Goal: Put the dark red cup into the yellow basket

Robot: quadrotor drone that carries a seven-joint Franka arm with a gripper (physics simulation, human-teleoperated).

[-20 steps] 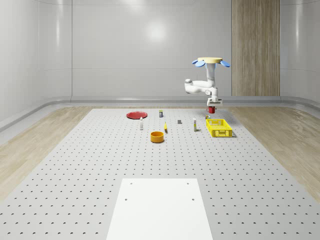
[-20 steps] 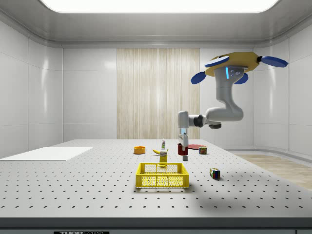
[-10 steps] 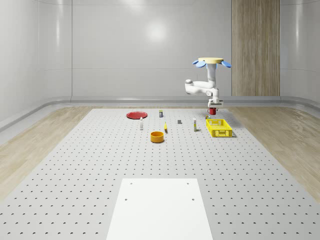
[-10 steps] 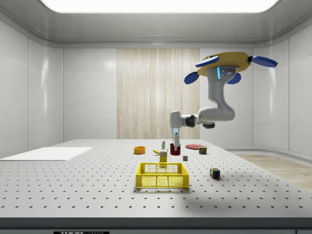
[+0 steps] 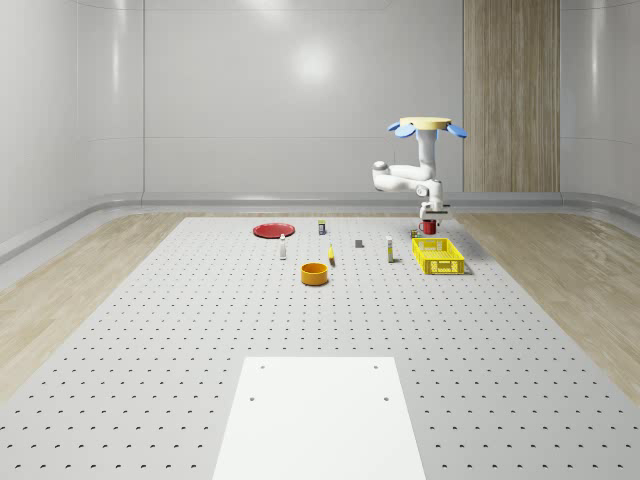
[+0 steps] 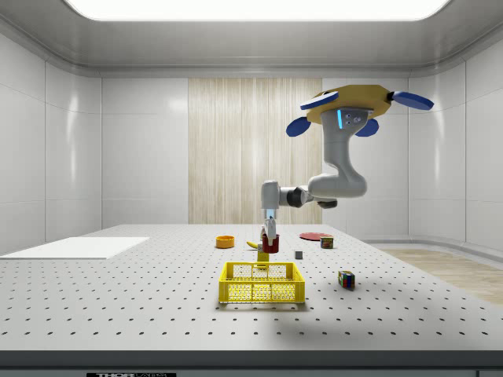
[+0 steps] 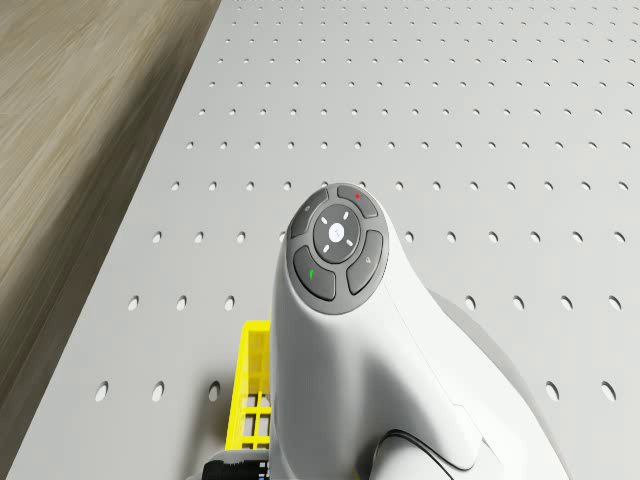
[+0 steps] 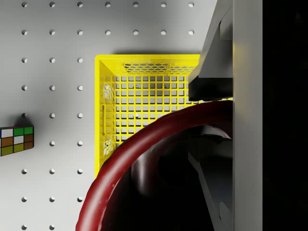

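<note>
The drone (image 6: pixel 348 104) hovers above the table (image 5: pixel 150 330), to the right of the basket in the side view, with its arm bent down toward the basket. The gripper (image 6: pixel 269 233) hangs directly over the basket, clamped on the rim of the cup (image 6: pixel 270 244), which is carried upright in the air above the basket's interior and not touching it; the wrist view shows the cup's rim (image 8: pixel 144 139) over the basket's mesh floor (image 8: pixel 139 96). A coloured cube (image 8: pixel 16 140) lies on the table just beside the basket, apart from it.
</note>
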